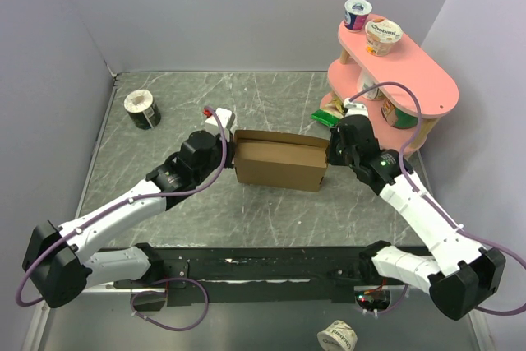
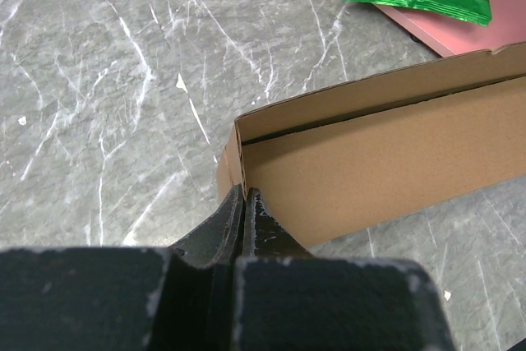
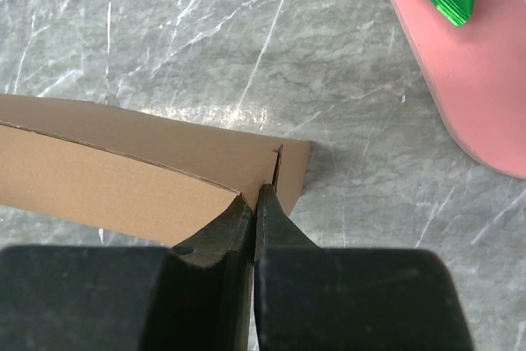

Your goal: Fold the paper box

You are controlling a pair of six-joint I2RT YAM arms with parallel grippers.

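Brown corrugated cardboard: the paper box (image 1: 278,162), a shallow rectangular shape. Is held up above the middle of the grey marbled table (image 1: 271,219), long side running left to right, between the two arms. Shows, in the left wrist view, a dark slit along the far edge of its top panel. At its left end, the left gripper (image 1: 233,152), fingers (image 2: 222,223) clenched together, tips touching the box's corner. At its right end, the right gripper (image 1: 331,151), fingers (image 3: 283,228) also pressed together, tips against that corner. Each pair pinches the cardboard. Beyond the right end, a green packet (image 1: 325,117) at the foot of a pink shelf (image 1: 427,80), two yogurt cups (image 1: 383,37) on top. Far left, a round black-and-white container (image 1: 141,108), well apart from the box.
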